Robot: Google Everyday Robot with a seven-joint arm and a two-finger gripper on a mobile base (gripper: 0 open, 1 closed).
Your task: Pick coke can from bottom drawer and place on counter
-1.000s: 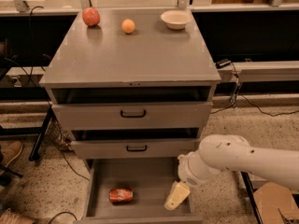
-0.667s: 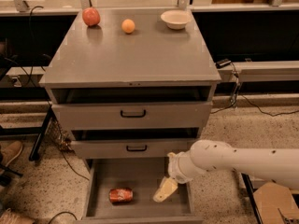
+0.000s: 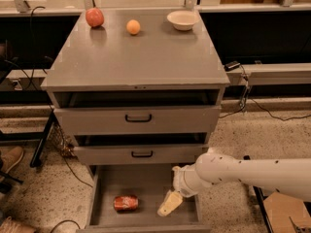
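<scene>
Approach step: small red cylindrical coke can [image 3: 126,203] lies on its side on the floor of the pulled-out grey bottom drawer [image 3: 141,181], towards the left. Cream-coloured two-finger gripper [image 3: 170,204] on the white robot arm [image 3: 252,171] hangs inside the same drawer, right of the can, near it but not touching. The gripper is wide apart, and nothing is held. Wide flat grey counter [image 3: 141,57] on top carries a round red apple [image 3: 95,17], an orange fruit [image 3: 133,27] and a shallow white bowl [image 3: 182,19] along the back, with bare front area for the drop-off. Pick not yet done. Next move likely calls for travel left to straddle the can, lined up across its narrow body since it lies flat, then clamp, lift clear of the drawer walls and the two upper drawers [image 3: 138,118], and raise to the counter.
</scene>
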